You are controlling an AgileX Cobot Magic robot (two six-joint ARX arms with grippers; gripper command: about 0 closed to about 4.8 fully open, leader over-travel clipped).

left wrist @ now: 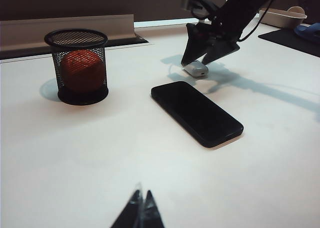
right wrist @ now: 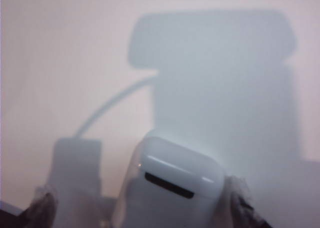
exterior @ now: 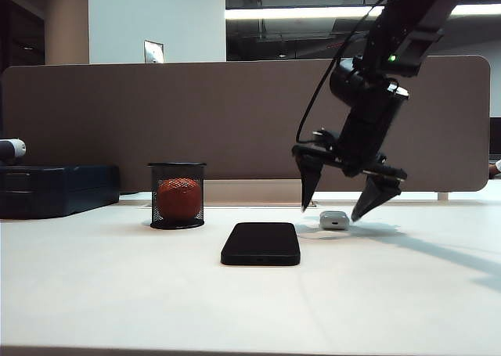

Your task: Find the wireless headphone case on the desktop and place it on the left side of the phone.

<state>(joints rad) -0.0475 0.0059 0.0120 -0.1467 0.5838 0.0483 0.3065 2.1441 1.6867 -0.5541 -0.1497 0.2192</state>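
Observation:
The small white wireless headphone case [exterior: 334, 220] [left wrist: 196, 69] [right wrist: 172, 188] lies on the white desktop [exterior: 117, 285], just behind and right of the flat black phone [exterior: 261, 243] [left wrist: 196, 113]. My right gripper [exterior: 331, 213] [left wrist: 202, 57] [right wrist: 142, 208] points down over the case, open, with one finger on each side of it. One fingertip [right wrist: 240, 203] sits close beside the case; whether it touches I cannot tell. Well above the desktop, my left gripper [left wrist: 142, 200] stays shut and empty.
A black mesh cup [exterior: 178, 195] [left wrist: 77, 67] holding an orange ball stands left of the phone. A dark blue box [exterior: 55, 188] sits at the far left against the brown partition [exterior: 235, 121]. A dark mat [left wrist: 295, 37] lies at the far right.

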